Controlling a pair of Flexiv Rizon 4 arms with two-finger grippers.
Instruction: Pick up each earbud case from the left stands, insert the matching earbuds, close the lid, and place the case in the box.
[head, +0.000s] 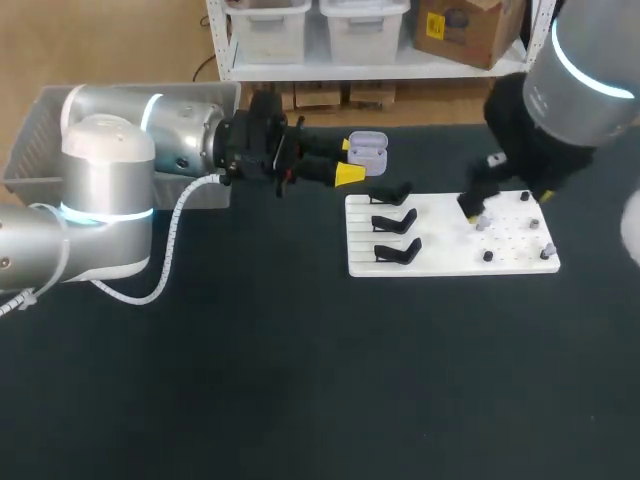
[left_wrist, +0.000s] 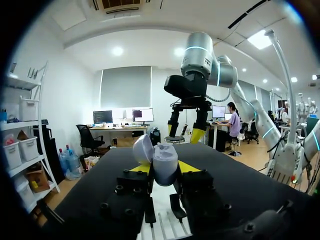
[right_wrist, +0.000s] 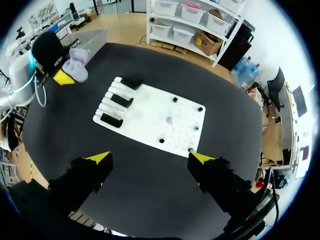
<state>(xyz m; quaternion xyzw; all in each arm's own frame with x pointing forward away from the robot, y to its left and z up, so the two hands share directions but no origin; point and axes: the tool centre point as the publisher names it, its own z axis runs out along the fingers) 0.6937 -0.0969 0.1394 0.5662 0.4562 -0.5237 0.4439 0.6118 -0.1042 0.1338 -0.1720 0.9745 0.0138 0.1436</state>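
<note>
Right now the job is, I judge, getting a bud into the open case. At far left sits one grey box (head: 30, 140), partly hidden by the left arm. The left gripper (head: 350, 160) is clamped on the one lavender case (head: 370, 147), which it holds in the air just beyond the far left corner of the board. The left wrist view shows both fingers pressed against the case's sides and its lid tipped open.

To the right lies one white board (head: 450, 255). Its left part carries three black stands (head: 393, 220) in a near-to-far row, all of them bare. On its right part the right wrist view shows six small pieces. About half are pale, one of them a bud (right_wrist: 169, 120) near the middle, and the rest are dark. I cannot tell which of the others are buds and which are pegs.

The right gripper (right_wrist: 151, 158) hangs well above the board, spread wide with nothing in it.

To do this well, the left arm should hold the case steady with its mouth clear of the lid and turned toward the right arm. The right gripper should come straight down on the pale bud near the middle, which looks the match for this case. It should pinch lightly and keep off the neighbouring pieces, then line the bud up with its socket before pressing it in.
</note>
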